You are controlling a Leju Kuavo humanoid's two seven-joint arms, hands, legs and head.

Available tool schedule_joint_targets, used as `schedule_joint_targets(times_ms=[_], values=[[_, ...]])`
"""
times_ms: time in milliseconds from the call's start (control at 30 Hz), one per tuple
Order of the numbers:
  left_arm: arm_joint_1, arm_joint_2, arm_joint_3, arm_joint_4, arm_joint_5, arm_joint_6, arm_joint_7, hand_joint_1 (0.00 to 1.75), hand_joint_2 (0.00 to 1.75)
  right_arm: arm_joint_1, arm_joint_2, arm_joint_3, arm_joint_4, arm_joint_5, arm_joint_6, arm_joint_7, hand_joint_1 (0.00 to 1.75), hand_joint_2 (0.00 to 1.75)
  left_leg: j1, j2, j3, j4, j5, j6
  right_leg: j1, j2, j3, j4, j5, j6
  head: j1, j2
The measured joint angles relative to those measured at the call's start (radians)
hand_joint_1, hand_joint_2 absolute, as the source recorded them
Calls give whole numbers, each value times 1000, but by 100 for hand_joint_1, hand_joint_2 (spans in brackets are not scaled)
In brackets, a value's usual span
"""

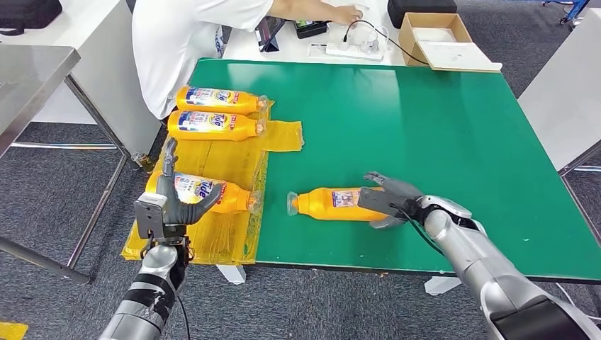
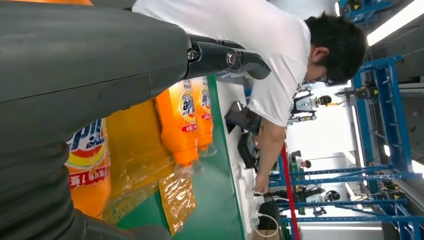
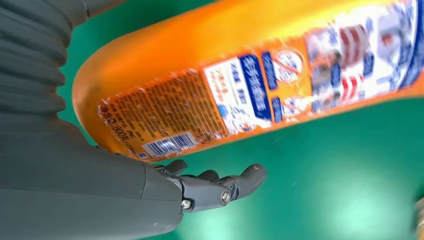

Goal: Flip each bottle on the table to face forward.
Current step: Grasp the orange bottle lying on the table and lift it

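1. I had the right hand [image 1: 388,200] at the base end of the lone bottle [image 1: 333,203], which lay on its side on the green table [image 1: 439,127] with its back label and barcode up. The fingers [image 3: 220,187] were spread around the base; I could not tell whether they had closed into a real grip.
2. The left hand [image 1: 172,202] hung above the near bottle [image 1: 209,195], on the yellow plastic sheet [image 1: 212,234] at the table's edge. Its front label faced up. The fingers were open above it and held nothing.
3. Beyond the left hand, two more bottles [image 1: 216,112] lay side by side, front labels up. A person [image 1: 191,42] in white leaned over the far edge.
4. I judged the step in hand to be flipping the lone bottle, the last one showing its back.
5. The next move called for a firm hold on its base, then a half roll about its long axis.
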Motion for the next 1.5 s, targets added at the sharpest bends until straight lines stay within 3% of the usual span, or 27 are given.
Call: schedule_joint_targets(times_ms=[667, 833, 900, 967, 1067, 1300, 1500], values=[[-42, -2, -21, 86, 22, -17, 3, 0, 175, -71, 11, 219, 43, -59, 75, 6, 6, 175, 0, 0, 0, 0, 0, 0, 0, 0, 0, 0, 0, 0, 0, 0], [-43, -2, -25, 95, 24, -17, 3, 0, 175, -74, 12, 247, 48, -58, 48, 19, 51, 175, 0, 0, 0, 0, 0, 0, 0, 0, 0, 0, 0, 0, 0, 0], [-44, -2, -25, 97, 25, -17, 4, 0, 175, -72, 13, 260, 52, -56, 29, 24, 90, 175, 0, 0, 1, 0, 0, 0, 0, 0, 0, 0, 0, 0, 0, 0], [-44, -2, -26, 97, 25, -17, 4, 0, 175, -69, 15, 271, 54, -55, 6, 29, 115, 175, 0, 0, 1, 0, 0, 0, 0, 0, 0, 0, 0, 0, 0, 0], [-44, -2, -27, 99, 26, -17, 5, 0, 175, -62, 18, 284, 58, -55, -24, 35, 119, 175, 0, 0, 1, 0, 0, 0, 0, 0, 0, 0, 0, 0, 0, 0], [-44, -3, -29, 102, 26, -17, 5, 0, 175, -54, 21, 296, 63, -58, -45, 38, 164, 175, 0, 1, 2, 0, 0, 0, 0, 0, 1, 0, 0, 0, 0, 0], [-43, -3, -29, 103, 26, -17, 7, 0, 175, -35, 26, 301, 66, -65, -124, 48, 175, 175, 0, 1, 3, 0, 0, 0, 0, 1, 2, 0, 0, 0, 0, 0]])
